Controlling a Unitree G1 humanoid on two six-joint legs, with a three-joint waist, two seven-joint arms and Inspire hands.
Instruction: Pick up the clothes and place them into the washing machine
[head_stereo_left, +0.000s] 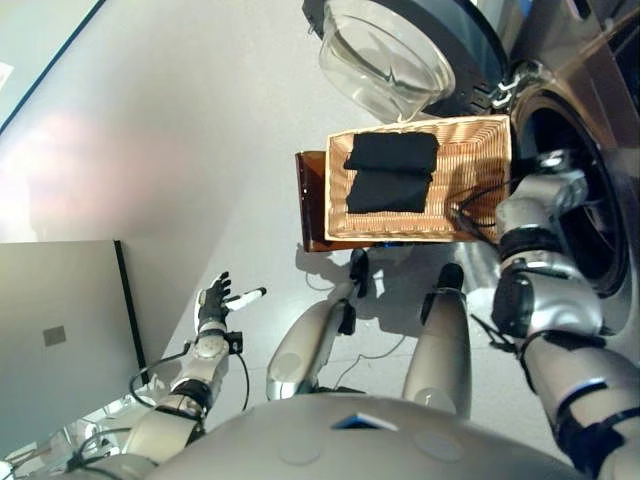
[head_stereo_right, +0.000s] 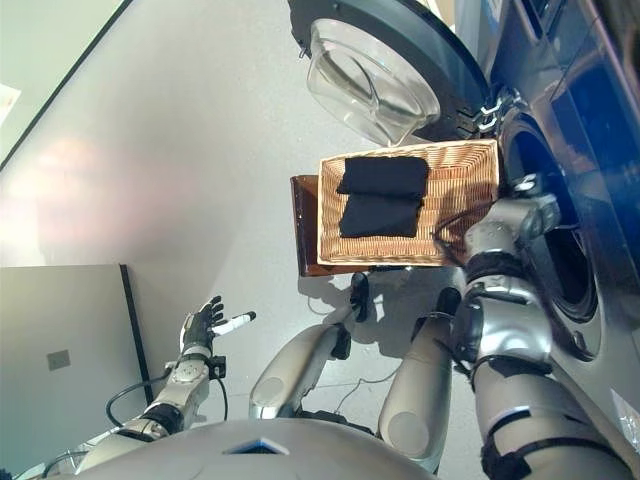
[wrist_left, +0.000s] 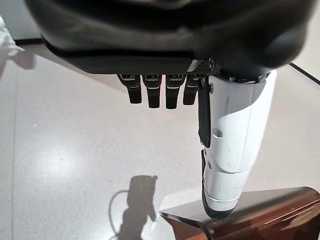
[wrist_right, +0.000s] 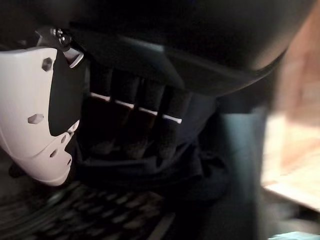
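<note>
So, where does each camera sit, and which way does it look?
Left eye view: on the head, looking down at the basket of dark clothes beside the washing machine; both arms show.
Right eye view: the same scene from slightly aside; the left robot hand is open over the floor.
Left wrist view: along the left robot hand toward the floor.
Right wrist view: along the right robot hand onto dark cloth in the drum.
</note>
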